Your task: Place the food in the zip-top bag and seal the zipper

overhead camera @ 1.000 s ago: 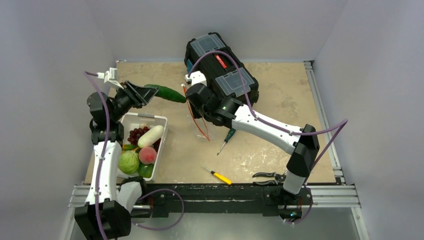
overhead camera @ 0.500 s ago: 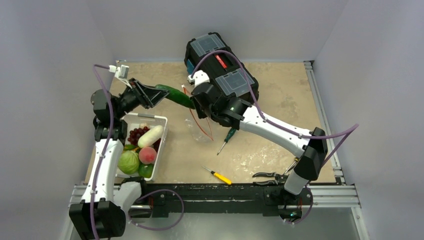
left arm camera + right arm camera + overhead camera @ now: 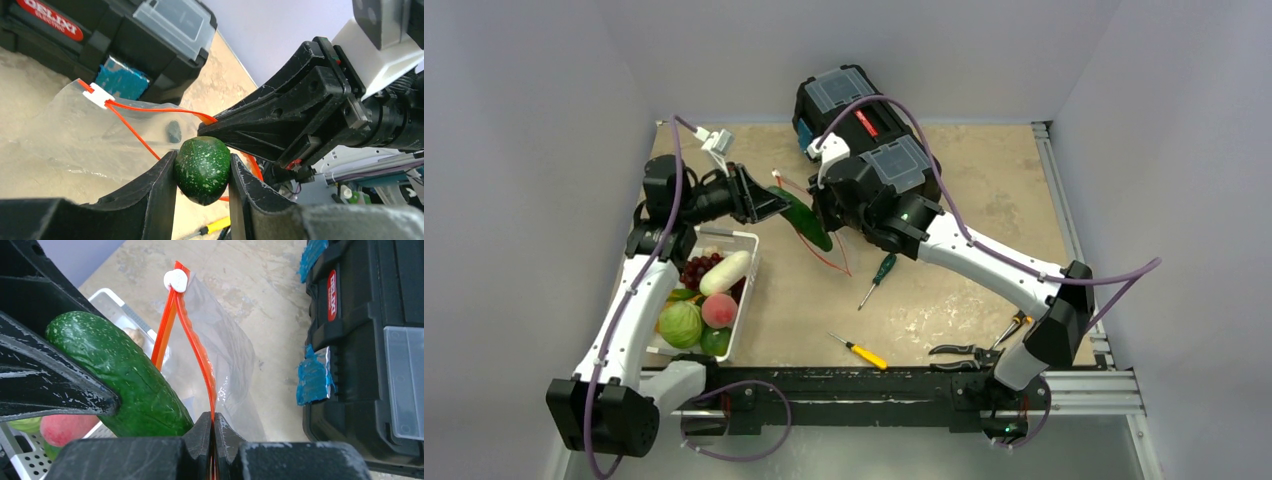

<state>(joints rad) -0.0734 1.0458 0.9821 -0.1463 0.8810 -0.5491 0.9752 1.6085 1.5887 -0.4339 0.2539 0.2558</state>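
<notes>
**Left side.** The white basket (image 3: 750, 262) is sitting near the left arm and is carrying the cabbage (image 3: 681, 325), radish (image 3: 725, 272), peach (image 3: 719, 310) and grapes (image 3: 694, 270). None of these is in the bag yet.

**Left gripper** (image 3: 776, 203). It is clamping the cucumber (image 3: 809, 222) by one end, jaws partly spread around its girth. The cucumber's long axis is pointing away from this gripper, rightward and down, toward the bag mouth.

**Centre.** The zip-top bag (image 3: 225, 360) is hanging clear of the table. Its zipper (image 3: 192, 347) is parting into a wide loop, one side running from the white tab (image 3: 175, 280) down to the right gripper and the other bowing well away from it. In the right wrist view the cucumber is lying just beside the left limb of that loop. Whether its free end is entering the gap cannot be told.

**Right gripper** (image 3: 212, 432). Its jaws are pinching the zipper strip, fully closed on it, and holding the mouth up. The black toolbox (image 3: 370, 340) is standing just behind.

**Judgement.** The left arm is the one carrying the load. The coming move is depending on lining the cucumber's axis up with the wide opening.
</notes>
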